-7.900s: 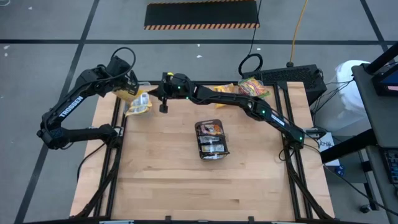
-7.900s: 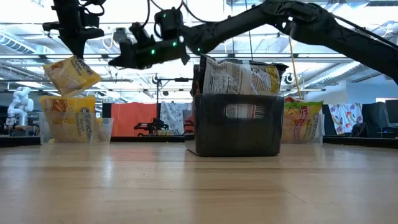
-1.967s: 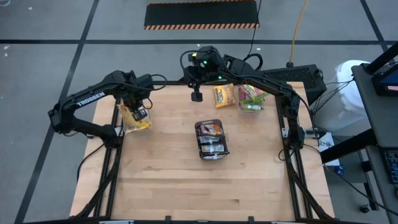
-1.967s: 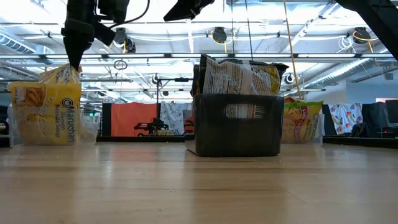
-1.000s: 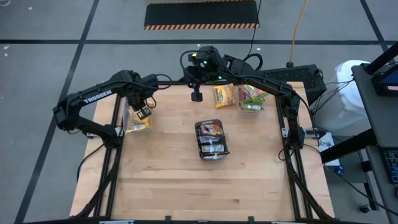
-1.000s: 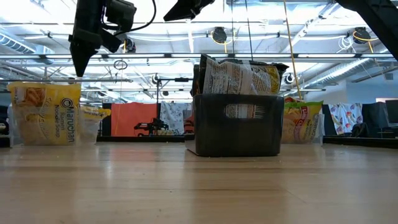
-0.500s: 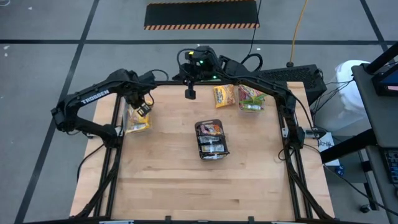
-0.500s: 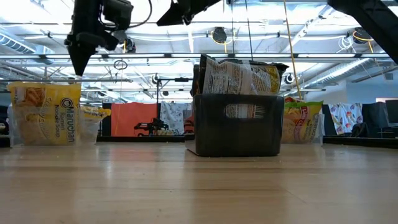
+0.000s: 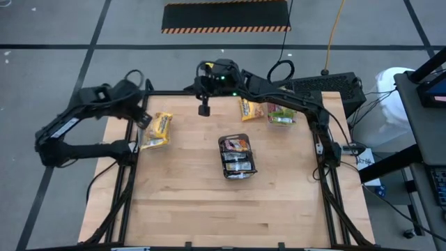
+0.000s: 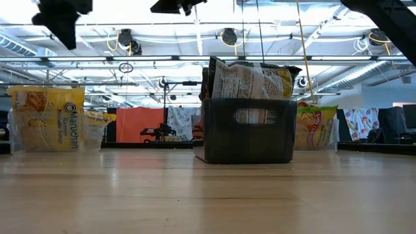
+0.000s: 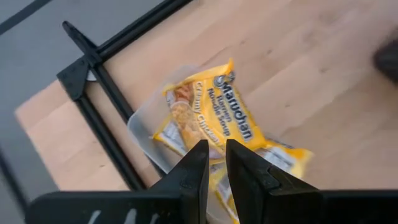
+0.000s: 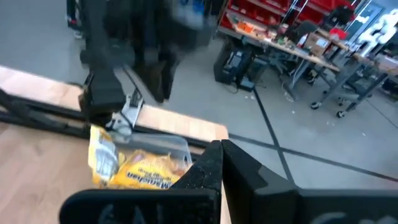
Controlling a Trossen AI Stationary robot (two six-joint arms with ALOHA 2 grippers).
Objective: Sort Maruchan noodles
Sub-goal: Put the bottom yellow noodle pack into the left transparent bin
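**Yellow packets down at table's left edge, more wait in the tray**

Sorting stands between picks. The left gripper (image 9: 141, 118) hangs empty above the table's left edge, its fingers (image 11: 194, 169) nearly together with only a thin slit between them and nothing caught there. Below it, the yellow Maruchan noodles (image 9: 157, 130) lie in a clear tub (image 11: 144, 127), one packet across the top. The right gripper (image 9: 204, 109) waits raised over the far edge, jaws pressed together and empty. Near the table's middle the dark tray (image 9: 237, 156) holds several unsorted packets (image 10: 250, 79) standing on end; at the far right, another yellow packet (image 9: 249, 108) lies just beside a tub of green-edged packets (image 9: 281, 111). The next move, by the look of it, calls for one arm to swing over the tray, spread its fingers and pinch a single packet by its upper edge.
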